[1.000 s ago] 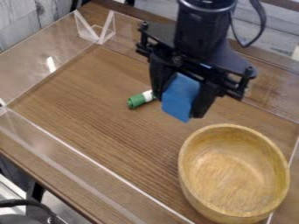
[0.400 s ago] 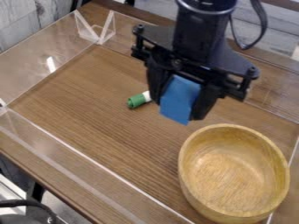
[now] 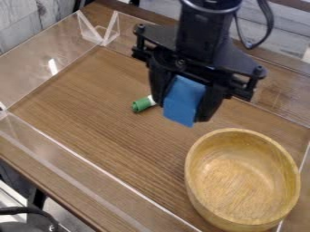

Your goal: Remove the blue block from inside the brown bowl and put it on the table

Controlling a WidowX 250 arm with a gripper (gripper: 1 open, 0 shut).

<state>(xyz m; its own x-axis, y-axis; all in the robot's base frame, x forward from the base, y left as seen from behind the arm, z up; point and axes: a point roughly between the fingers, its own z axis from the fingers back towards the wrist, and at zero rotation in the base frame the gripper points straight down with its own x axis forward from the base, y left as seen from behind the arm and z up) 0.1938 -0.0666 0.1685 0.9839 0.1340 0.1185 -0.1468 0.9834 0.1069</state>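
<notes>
From the one camera I had, I looked down on the table (image 3: 103,136), its wood-grain top bordered on the left by a low clear wall (image 3: 72,174). My black gripper (image 3: 184,101) came into the view from the top and hung over the middle of the scene, its jaws closed on the blue block (image 3: 186,100). The block showed bright blue between the dark fingers, its lower end sticking out beneath them. I had it outside the brown bowl, up and to the left of the rim as I saw it. From this angle I could not tell how high it hung above the wood.

The brown bowl (image 3: 242,179) sat at the lower right, wide and round, its pale inside facing me and its thick rim in plain sight. I saw bare wood grain within it.

Just left of the block lay the green-and-white marker (image 3: 145,103), on its side, partly hidden by the gripper. Near the upper left stood a clear angular piece (image 3: 100,32) by the border. A black cable (image 3: 258,32) curved beside the arm at the top, and dark cabling (image 3: 27,217) crossed the lower left corner.
</notes>
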